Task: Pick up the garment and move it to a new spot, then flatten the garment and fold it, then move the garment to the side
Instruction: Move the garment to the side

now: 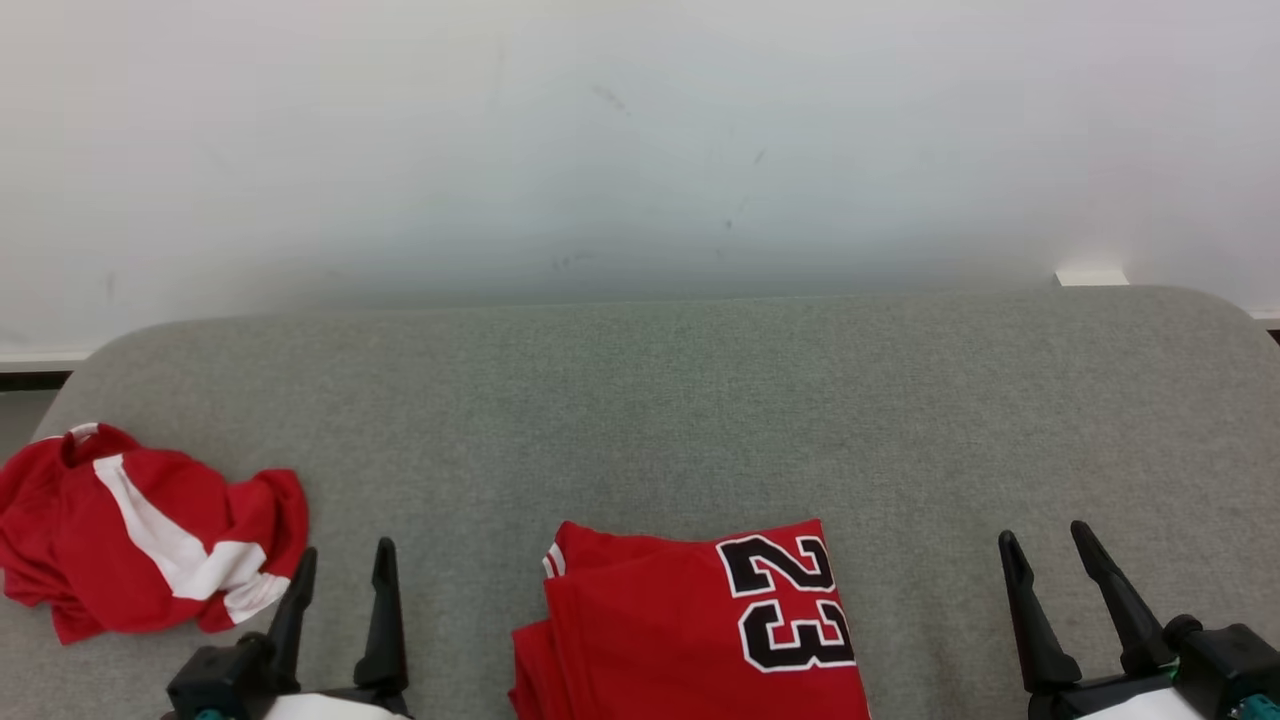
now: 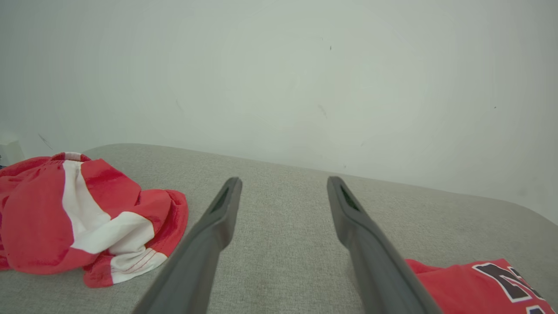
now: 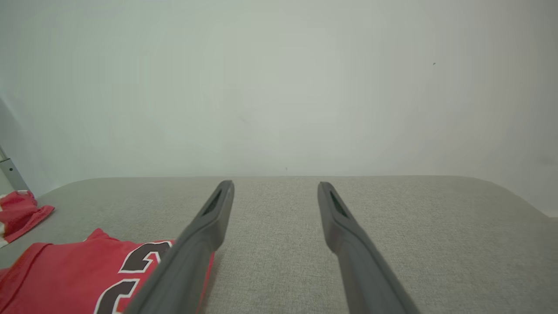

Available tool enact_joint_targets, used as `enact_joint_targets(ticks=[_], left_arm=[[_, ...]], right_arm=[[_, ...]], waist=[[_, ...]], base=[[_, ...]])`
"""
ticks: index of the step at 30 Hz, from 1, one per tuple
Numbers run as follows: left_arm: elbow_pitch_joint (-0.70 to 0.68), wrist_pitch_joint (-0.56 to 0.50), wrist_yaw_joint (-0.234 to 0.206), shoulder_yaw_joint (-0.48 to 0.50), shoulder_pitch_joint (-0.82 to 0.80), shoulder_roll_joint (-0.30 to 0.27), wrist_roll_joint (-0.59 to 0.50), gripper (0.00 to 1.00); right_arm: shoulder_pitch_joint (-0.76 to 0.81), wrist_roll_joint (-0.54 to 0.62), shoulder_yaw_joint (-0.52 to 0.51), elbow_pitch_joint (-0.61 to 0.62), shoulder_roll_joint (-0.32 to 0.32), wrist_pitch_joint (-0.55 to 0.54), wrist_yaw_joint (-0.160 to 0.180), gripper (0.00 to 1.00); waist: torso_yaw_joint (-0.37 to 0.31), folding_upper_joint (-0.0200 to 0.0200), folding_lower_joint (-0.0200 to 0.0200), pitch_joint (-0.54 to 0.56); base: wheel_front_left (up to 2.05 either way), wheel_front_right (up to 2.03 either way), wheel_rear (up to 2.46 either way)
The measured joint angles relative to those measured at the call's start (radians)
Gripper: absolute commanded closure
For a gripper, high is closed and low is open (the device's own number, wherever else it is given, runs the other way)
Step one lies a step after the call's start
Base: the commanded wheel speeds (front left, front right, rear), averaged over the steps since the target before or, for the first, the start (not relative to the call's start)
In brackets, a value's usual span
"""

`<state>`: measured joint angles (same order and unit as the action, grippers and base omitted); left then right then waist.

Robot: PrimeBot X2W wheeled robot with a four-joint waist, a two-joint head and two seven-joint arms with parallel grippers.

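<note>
A folded red garment point(image 1: 690, 630) printed with a black "23" lies at the near middle of the grey table point(image 1: 660, 400); its edge also shows as the red garment point(image 2: 475, 283) and the red garment point(image 3: 78, 274) in the wrist views. My left gripper point(image 1: 343, 562) stands open at the lower left, between the folded garment and a crumpled one, holding nothing. My right gripper point(image 1: 1045, 538) stands open at the lower right, to the right of the folded garment, empty. The same open fingers appear as left gripper point(image 2: 283, 183) and right gripper point(image 3: 275, 186).
A crumpled red garment with a white stripe point(image 1: 140, 540) lies at the table's left edge, also seen as the crumpled garment point(image 2: 78, 218). A white wall point(image 1: 640, 140) rises right behind the table. Bare grey cloth covers the far half and right side.
</note>
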<state>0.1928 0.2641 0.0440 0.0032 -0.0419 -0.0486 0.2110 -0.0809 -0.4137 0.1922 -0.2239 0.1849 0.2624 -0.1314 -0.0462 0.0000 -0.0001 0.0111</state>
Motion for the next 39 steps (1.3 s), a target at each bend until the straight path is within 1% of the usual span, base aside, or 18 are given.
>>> enact_joint_targets(ticks=[6, 9, 11, 12, 17, 21, 25, 29, 33, 34, 35, 36, 37, 39], left_arm=[[-0.001, 0.000, 0.008, -0.014, -0.001, 0.000, -0.009, 0.00], [-0.004, 0.000, 0.008, -0.022, -0.001, 0.000, -0.013, 0.00], [-0.005, 0.000, 0.008, -0.029, -0.003, 0.000, -0.014, 0.00], [-0.005, 0.000, 0.008, -0.031, -0.004, 0.000, -0.014, 0.00], [-0.007, 0.000, 0.010, -0.044, -0.013, 0.000, -0.013, 0.00], [-0.004, 0.000, 0.009, -0.047, -0.014, 0.000, -0.013, 0.00], [0.000, 0.000, 0.010, -0.047, -0.014, 0.000, -0.013, 0.00], [0.002, 0.000, 0.010, -0.050, -0.014, 0.000, -0.013, 0.00], [0.004, 0.000, 0.011, -0.051, -0.014, 0.000, -0.013, 0.00], [0.004, 0.000, 0.012, -0.051, -0.014, 0.000, -0.013, 0.00], [0.004, 0.000, 0.011, -0.052, -0.014, 0.000, -0.013, 0.00], [0.003, 0.000, 0.011, -0.053, -0.014, 0.000, -0.012, 0.00], [0.003, 0.000, 0.008, -0.053, -0.013, 0.000, -0.012, 0.00], [0.003, 0.000, 0.008, -0.056, -0.013, 0.000, -0.012, 0.00]], right_arm=[[-0.006, 0.000, 0.052, -0.043, 0.007, 0.000, 0.000, 0.00], [-0.042, -0.026, 0.111, -0.098, 0.007, -0.002, 0.000, 0.00], [-0.079, -0.027, 0.180, -0.139, 0.019, -0.009, -0.001, 0.00], [-0.102, -0.048, 0.189, -0.160, 0.010, -0.009, -0.001, 0.00], [-0.197, -0.131, 0.271, -0.317, -0.007, -0.104, 0.000, 0.00], [-0.268, -0.198, 0.308, -0.433, -0.032, -0.184, -0.001, 0.00], [-0.301, -0.271, 0.332, -0.544, -0.053, -0.307, 0.000, 0.00], [-0.332, -0.322, 0.349, -0.610, -0.062, -0.391, 0.000, 0.00], [-0.352, -0.360, 0.375, -0.630, -0.059, -0.447, 0.002, 0.00], [-0.355, -0.368, 0.383, -0.626, -0.055, -0.447, 0.003, 0.15], [-0.357, -0.375, 0.386, -0.623, -0.052, -0.438, 0.002, 0.57], [-0.358, -0.382, 0.387, -0.622, -0.051, -0.424, 0.002, 0.73], [-0.361, -0.385, 0.390, -0.623, -0.050, -0.410, 0.002, 1.00], [-0.372, -0.387, 0.399, -0.625, -0.046, -0.382, 0.002, 1.00]], waist=[[0.017, 0.0000, 0.0000, 0.000], [0.026, 0.0000, 0.0000, 0.000], [0.034, 0.0000, 0.0000, -0.001], [0.039, 0.0000, 0.0000, -0.002], [0.067, 0.0000, 0.0000, -0.007], [0.097, 0.0000, 0.0000, -0.012], [0.127, 0.0000, 0.0000, -0.014], [0.153, 0.0000, 0.0000, -0.015], [0.171, 0.0000, 0.0000, -0.016], [0.173, 0.0000, 0.0000, -0.016], [0.175, -0.0001, 0.0000, -0.017], [0.175, 0.0000, 0.0000, -0.017], [0.175, 0.0000, 0.0000, -0.017], [0.170, 0.0000, 0.0000, -0.016]], base=[[0.00, 0.00, 0.00], [0.00, 0.00, 0.00], [0.00, 0.00, 0.00], [0.00, 0.00, 0.00], [0.00, 0.00, 0.00], [0.00, 0.00, 0.00], [0.00, 0.00, 0.00], [0.00, 0.00, 0.00], [0.00, 0.00, 0.00], [0.00, 0.00, 0.00], [0.00, 0.00, 0.00], [0.00, 0.00, 0.00], [0.00, 0.00, 0.00], [0.00, 0.00, 0.00]])
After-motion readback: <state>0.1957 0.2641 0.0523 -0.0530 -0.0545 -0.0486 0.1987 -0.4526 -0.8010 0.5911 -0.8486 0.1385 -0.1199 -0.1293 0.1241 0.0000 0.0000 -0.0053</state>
